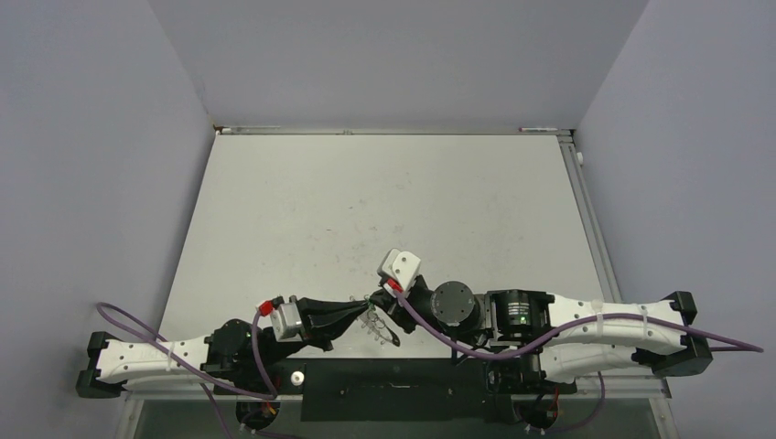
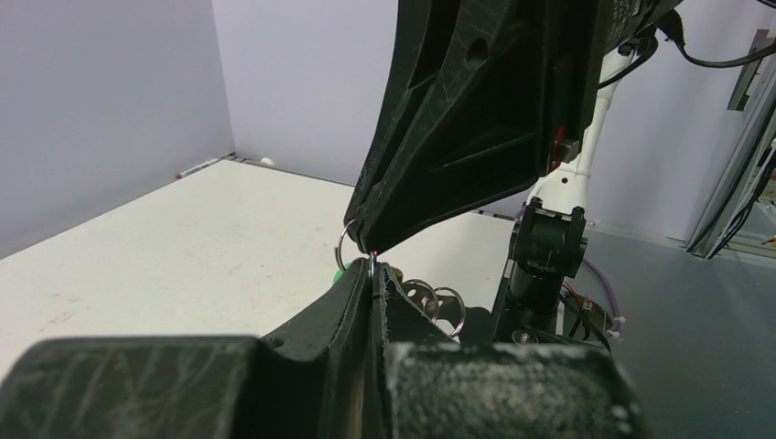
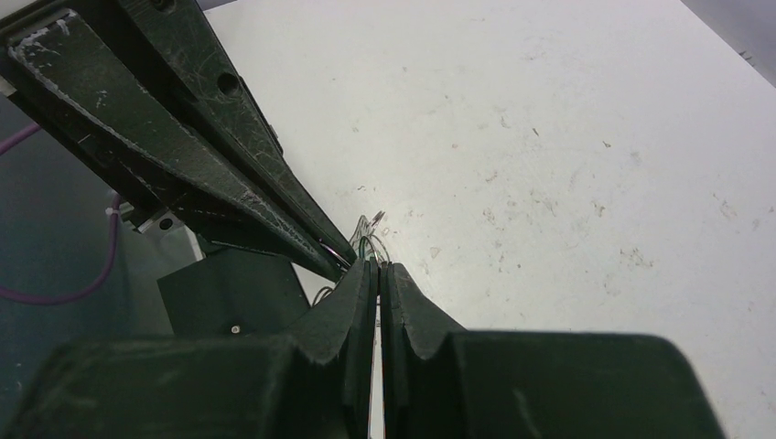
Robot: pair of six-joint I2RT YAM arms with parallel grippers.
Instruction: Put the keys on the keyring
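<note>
In the top view my left gripper [image 1: 360, 306] and right gripper [image 1: 382, 297] meet tip to tip above the near table edge. The grey keyring [image 1: 380, 327] hangs just below them, its tiny wire loops showing. In the left wrist view my left gripper [image 2: 373, 270] is shut on the keyring's thin edge [image 2: 372, 262], with loops [image 2: 448, 306] to the right. A bit of the green key [image 2: 340, 273] shows beside the left finger, under the right gripper's tips [image 2: 371, 245]. In the right wrist view my right gripper [image 3: 377, 265] is shut, with greenish wire [image 3: 367, 243] at its tips.
The white table [image 1: 384, 201] stretches away behind the grippers, bounded by purple walls. A black base bar [image 1: 393, 393] and purple cables [image 1: 137, 329] lie along the near edge. A pen [image 2: 197, 168] lies at the far wall.
</note>
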